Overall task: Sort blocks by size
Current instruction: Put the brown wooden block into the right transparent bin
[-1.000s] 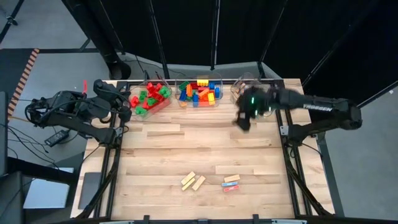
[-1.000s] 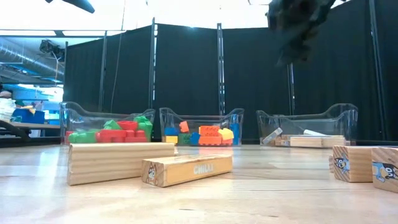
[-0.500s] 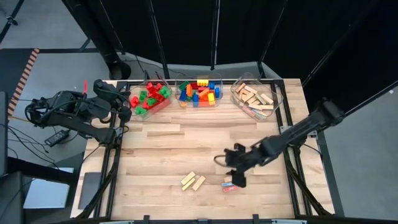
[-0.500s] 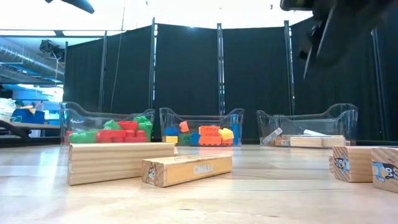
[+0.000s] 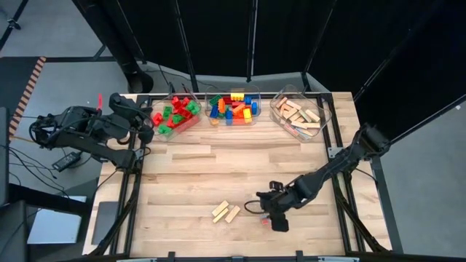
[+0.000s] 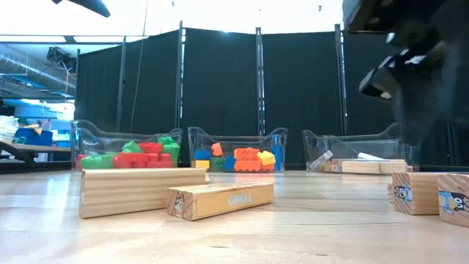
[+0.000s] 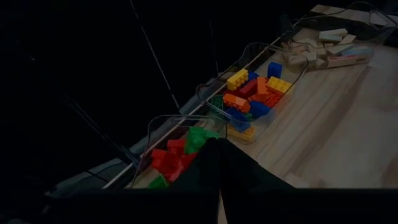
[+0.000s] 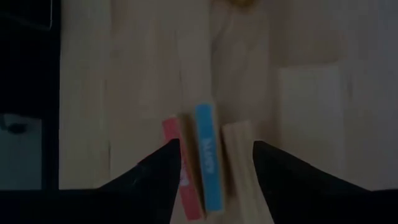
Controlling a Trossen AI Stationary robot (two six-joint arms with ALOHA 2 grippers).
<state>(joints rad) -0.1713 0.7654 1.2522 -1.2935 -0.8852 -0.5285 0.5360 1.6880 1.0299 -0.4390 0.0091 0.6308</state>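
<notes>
Three bars lie side by side near the table's front right: a red bar, a blue bar and a tan bar. My right gripper hangs open over them, pointing steeply down, one finger on each side of the group; I see no touch. Three more tan bars lie to their left. My left gripper waits shut at the far left, beside the bins. The bars all rest flat on the wood.
Three clear bins stand along the far edge: one with red and green bricks, one with mixed coloured bricks, one with tan wooden bars. The middle of the table is bare wood.
My right gripper has swung from over the far right bin toward the table's near edge and gone down, turning as it went. It now hangs over the red, blue and tan bars. The blocks have kept their places.
</notes>
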